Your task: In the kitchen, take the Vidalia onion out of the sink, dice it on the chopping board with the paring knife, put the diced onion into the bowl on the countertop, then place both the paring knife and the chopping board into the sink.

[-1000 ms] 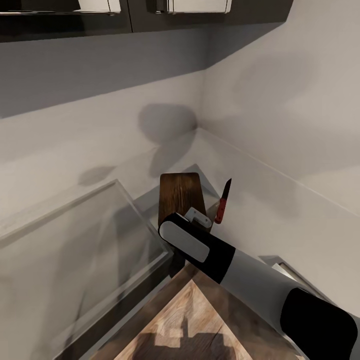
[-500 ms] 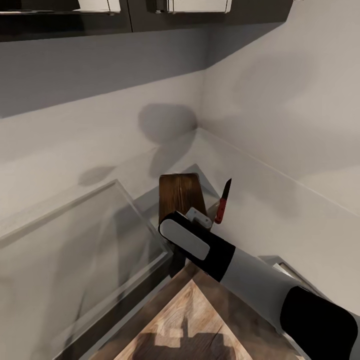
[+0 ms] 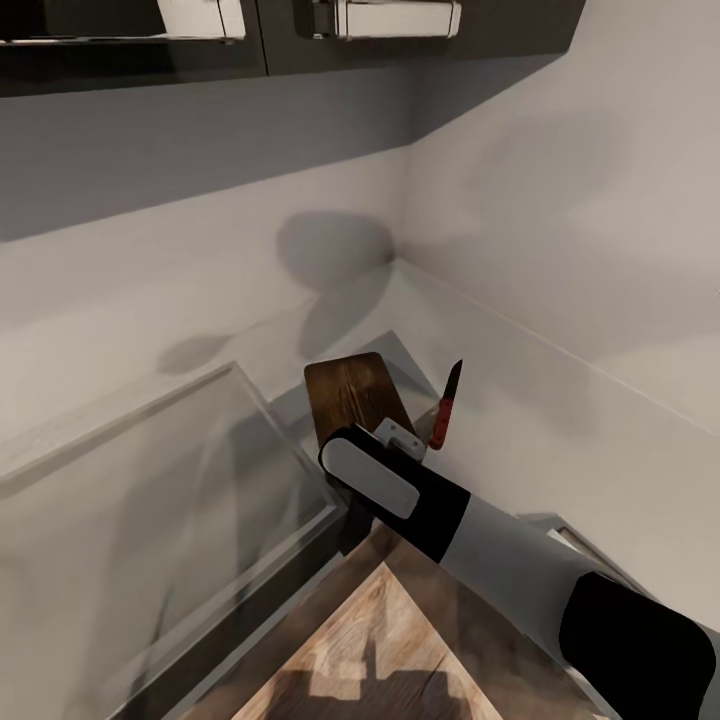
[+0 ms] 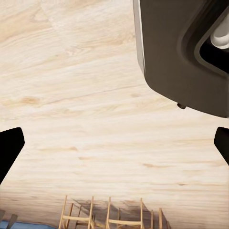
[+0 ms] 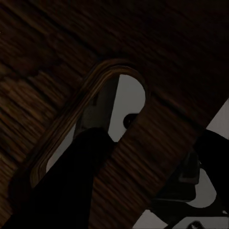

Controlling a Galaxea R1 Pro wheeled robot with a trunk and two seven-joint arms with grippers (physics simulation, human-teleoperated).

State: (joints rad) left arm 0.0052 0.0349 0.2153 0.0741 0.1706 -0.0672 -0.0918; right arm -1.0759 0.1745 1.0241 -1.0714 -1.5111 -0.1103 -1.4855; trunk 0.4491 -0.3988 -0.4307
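Note:
The brown chopping board [image 3: 345, 390] sits on the grey countertop [image 3: 560, 440] by the stove's corner, its far end turned toward the stove [image 3: 150, 480]. My right gripper [image 3: 395, 440] is at its near end. In the right wrist view the board [image 5: 71, 57] is very close, and my right gripper [image 5: 143, 157] is shut on it, one finger [image 5: 76, 186] passing through the slot-shaped handle hole. The paring knife [image 3: 445, 408], red-handled with a dark blade, lies just right of the board. My left gripper [image 4: 114, 143] hangs open over wooden floor. The Vidalia onion is out of view.
Dark wall cabinets [image 3: 300, 30] hang above the corner where two pale walls meet. A wood-toned floor [image 3: 370, 640] lies below the counter edge. A pale rimmed corner [image 3: 572, 535] peeks out beside my right forearm; I cannot tell whether it is the bowl.
The board's far end has swung left toward the stove while my right gripper stays at its near end. The knife has not moved. The view has tilted up very slightly.

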